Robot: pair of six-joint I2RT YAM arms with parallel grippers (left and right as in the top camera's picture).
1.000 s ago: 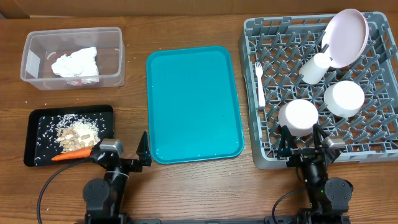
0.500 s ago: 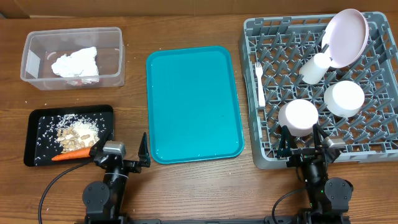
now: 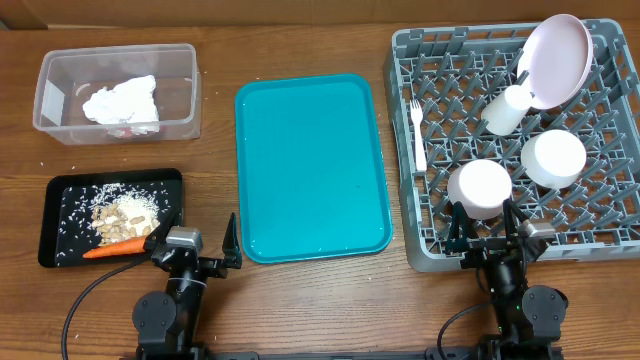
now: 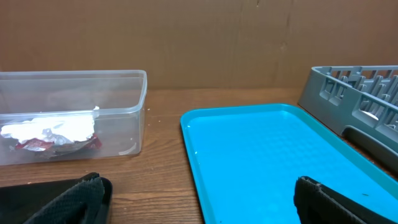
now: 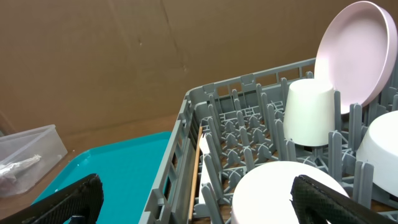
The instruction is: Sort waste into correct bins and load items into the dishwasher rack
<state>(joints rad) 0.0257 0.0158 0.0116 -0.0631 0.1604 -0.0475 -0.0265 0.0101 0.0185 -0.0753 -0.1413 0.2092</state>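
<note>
The grey dishwasher rack (image 3: 430, 250) at the right holds the pink plate (image 3: 556, 60), the cup (image 3: 505, 110), two upturned bowls (image 3: 480, 188) (image 3: 553, 159) and the fork (image 3: 418, 135). The clear tub (image 3: 60, 130) at the far left holds the crumpled napkin (image 3: 120, 102) and a red wrapper (image 4: 28, 144). The black tray (image 3: 55, 250) holds the carrot (image 3: 112, 249) and nut scraps with rice bits (image 3: 120, 215). My left gripper (image 3: 198, 248) is open and empty at the front edge beside the teal tray. My right gripper (image 3: 487, 227) is open and empty at the rack's front edge.
The teal serving tray (image 3: 312, 165) lies bare in the middle. Rice bits are scattered inside the black tray. A brown wall (image 4: 186, 37) stands behind the table.
My left gripper has turned slightly. The right arm and the objects have not moved.
</note>
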